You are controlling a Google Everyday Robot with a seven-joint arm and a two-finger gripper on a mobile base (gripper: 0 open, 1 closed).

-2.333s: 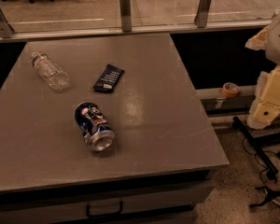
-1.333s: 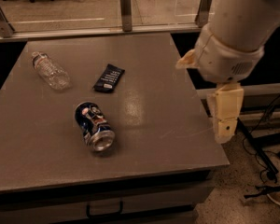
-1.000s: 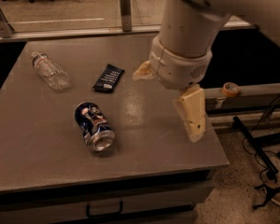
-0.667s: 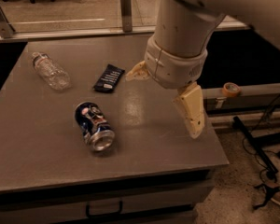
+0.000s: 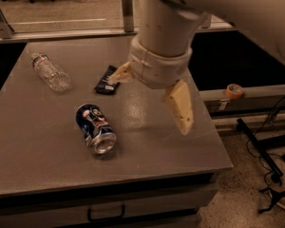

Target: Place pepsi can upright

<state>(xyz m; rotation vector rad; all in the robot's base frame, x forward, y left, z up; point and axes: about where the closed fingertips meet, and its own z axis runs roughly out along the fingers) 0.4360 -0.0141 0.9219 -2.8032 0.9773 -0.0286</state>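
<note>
The pepsi can [image 5: 95, 128] is dark blue with red-and-white marks. It lies on its side on the grey table [image 5: 33, 151], left of centre, with its silver end facing the front edge. My gripper [image 5: 149, 95] hangs over the table to the right of the can and a little behind it. It is open and empty, with one cream finger [image 5: 180, 109] pointing down toward the front right and the other finger [image 5: 118, 74] out to the left. The gripper is not touching the can.
A clear plastic water bottle [image 5: 50, 71] lies at the back left. A flat black packet [image 5: 105, 82] lies behind the can, partly covered by my left finger. A tape roll [image 5: 234, 90] sits on a ledge to the right. The table's right edge drops to the floor with cables.
My arm has swung in from the right side to over the middle of the table, nearer the can. The can, bottle and packet have not moved.
</note>
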